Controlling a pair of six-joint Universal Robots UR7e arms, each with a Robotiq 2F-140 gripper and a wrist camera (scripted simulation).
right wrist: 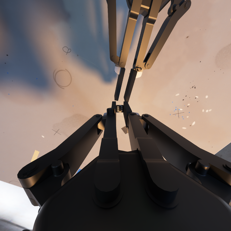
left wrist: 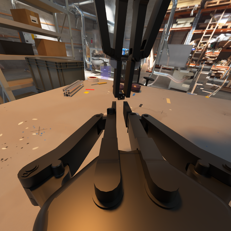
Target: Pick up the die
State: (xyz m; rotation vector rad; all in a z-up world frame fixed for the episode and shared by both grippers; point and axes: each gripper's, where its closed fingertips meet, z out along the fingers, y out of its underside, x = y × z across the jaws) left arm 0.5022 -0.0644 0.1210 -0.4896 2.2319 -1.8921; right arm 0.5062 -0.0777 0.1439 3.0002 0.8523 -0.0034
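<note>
The die is small and black with white pips. My right gripper is shut on it, a finger pad on each side. In the left wrist view the right gripper comes down from above with the die between its fingertips, just over the tan table. My left gripper lies low over the table, its tips just short of the die. Its fingers stand a narrow gap apart with nothing between them. In the right wrist view the left gripper reaches in from the top, its tips just beyond the die.
An aluminium profile, a tape roll, a yellow-handled tool and a dark maroon object lie at the table's far side. A grey crate and shelves stand beyond. The table's edge shows at the lower right.
</note>
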